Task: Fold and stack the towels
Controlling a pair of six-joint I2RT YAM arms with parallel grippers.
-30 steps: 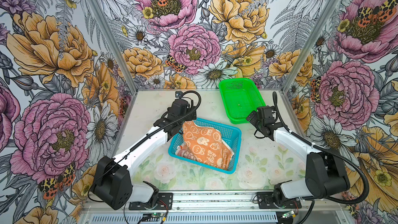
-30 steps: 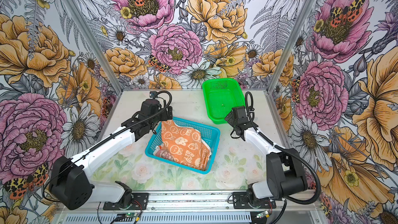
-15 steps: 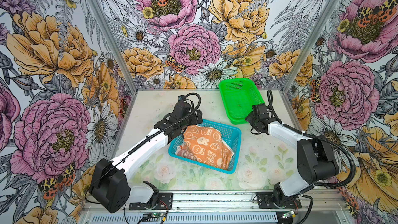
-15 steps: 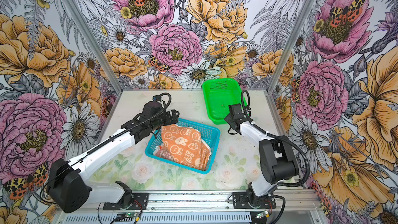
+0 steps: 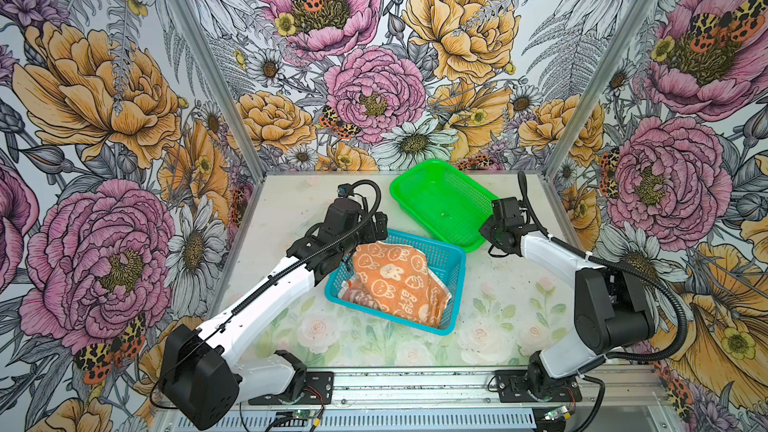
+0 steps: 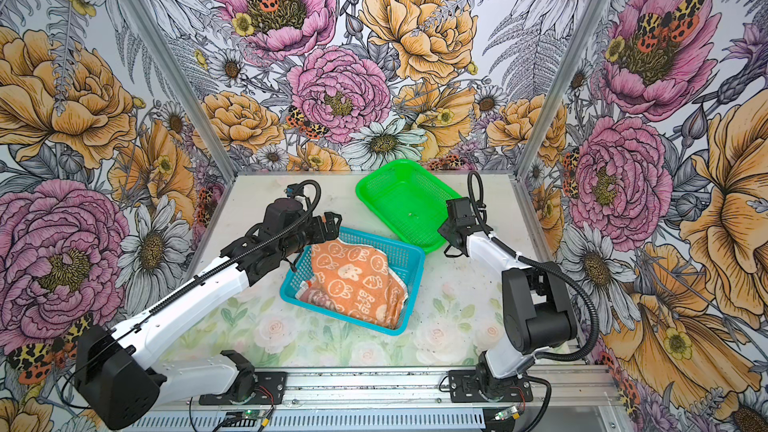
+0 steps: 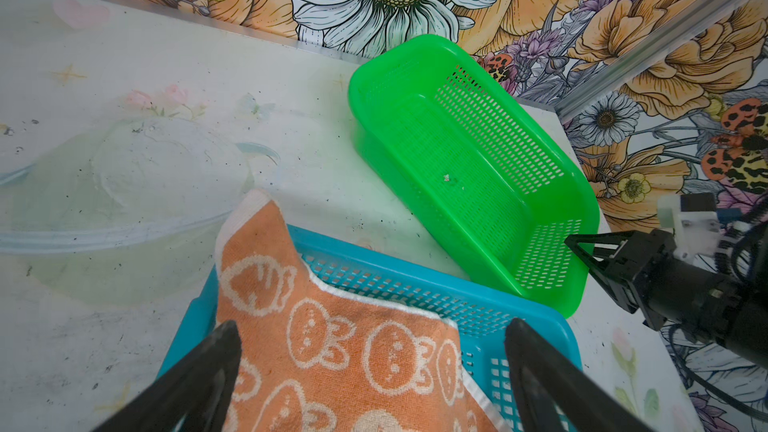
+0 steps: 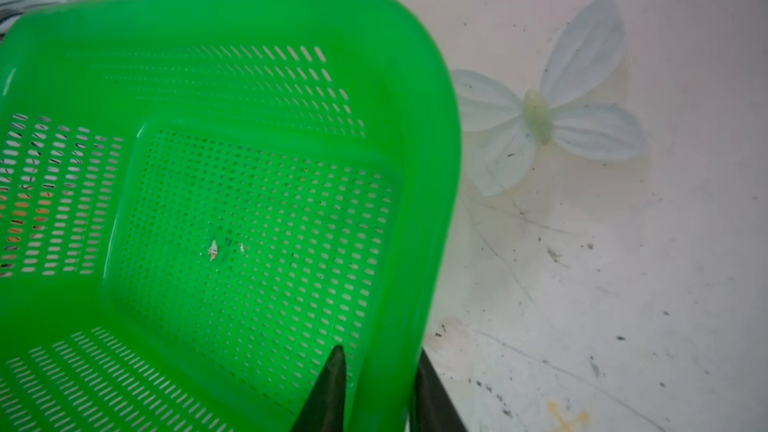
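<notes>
A blue plastic mesh basket (image 5: 457,280) (image 6: 417,280) (image 7: 415,284) sits about the middle of the flower-printed worktop (image 5: 291,209). An orange terry towel with white bunnies (image 5: 395,280) (image 6: 353,276) (image 7: 332,347) lies crumpled in it and covers most of the inside. One white-edged corner of the towel hangs over the basket's rim toward the far-left corner of the worktop. At the basket's corner nearest the worktop's near-left corner, a bit of striped cloth (image 5: 357,295) (image 6: 318,297) shows from under the orange towel.

The left gripper (image 5: 376,228) (image 6: 328,226) (image 7: 372,326) hangs over that draped corner. Its jaws are released and spread wide, one finger on each side of the towel. Neither finger touches the towel in the left wrist view.

A green plastic mesh basket (image 5: 440,205) (image 6: 407,201) (image 7: 457,160) (image 8: 249,201) lies toward the far edge, right of the middle. Its near end is just beside the blue basket's rim, and I cannot tell whether the two touch. It holds only a tiny pale scrap (image 8: 212,250).

The right gripper (image 5: 484,230) (image 6: 444,229) (image 7: 577,243) (image 8: 380,367) is at the end of the green basket nearest the worktop's right edge. Its jaws are drawn together on the basket's wall, one finger inside and one outside, grasping it.
</notes>
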